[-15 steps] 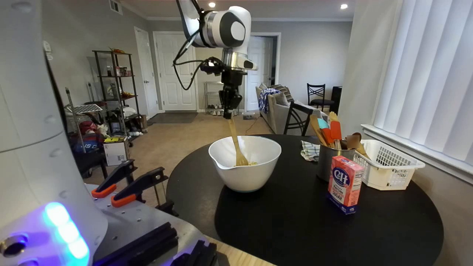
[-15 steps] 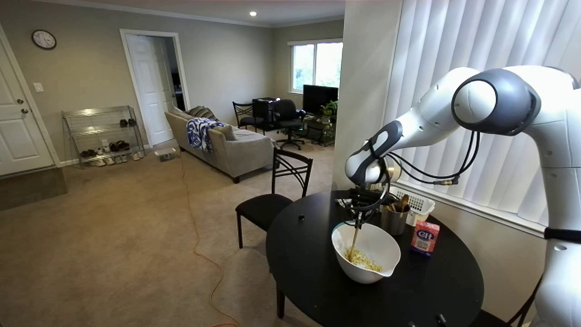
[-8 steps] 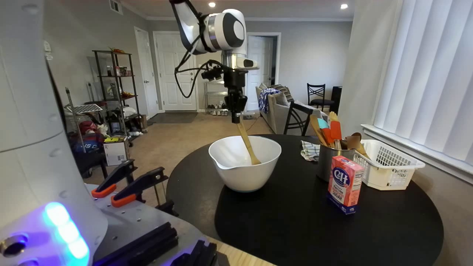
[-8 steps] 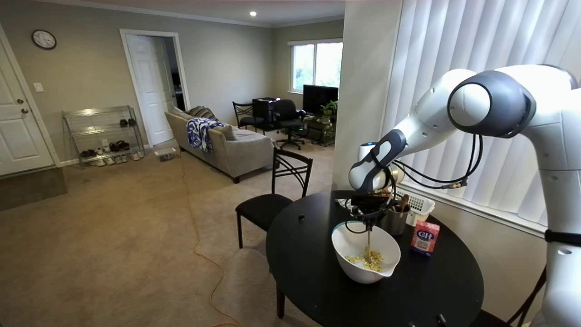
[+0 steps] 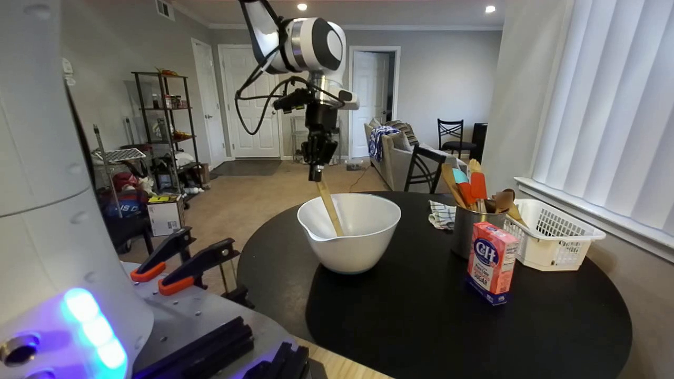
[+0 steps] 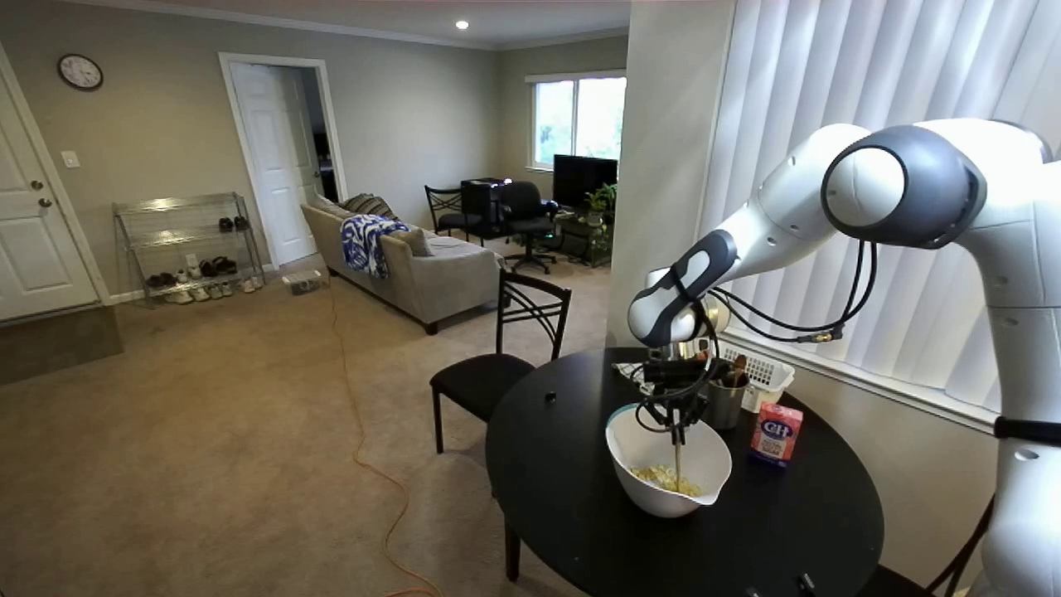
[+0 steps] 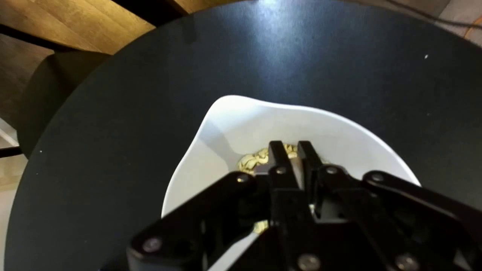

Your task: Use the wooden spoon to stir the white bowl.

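The white bowl (image 5: 358, 255) stands on the black round table in both exterior views (image 6: 663, 502) and fills the middle of the wrist view (image 7: 339, 122). Pale yellow pieces of food (image 6: 659, 477) lie in its bottom, also in the wrist view (image 7: 254, 160). My gripper (image 5: 316, 173) is above the bowl, pointing down, shut on the handle of the wooden spoon (image 5: 330, 208). The spoon tilts, its lower end inside the bowl; the near wall hides its tip. In the wrist view the handle (image 7: 298, 171) shows between the two fingertips (image 7: 290, 150).
A pink sugar box (image 5: 492, 263), a metal utensil holder (image 5: 461, 231) with several utensils, a white basket (image 5: 558, 252) and a checked cloth (image 5: 442, 215) stand or lie beside the bowl. A black chair (image 6: 485, 383) is at the table. Clamps (image 5: 197, 266) sit near the robot base.
The gripper and spoon have swept across the bowl, first right, then back left and lower in an exterior view. The food has shifted in the bowl. The bowl has stayed in place.
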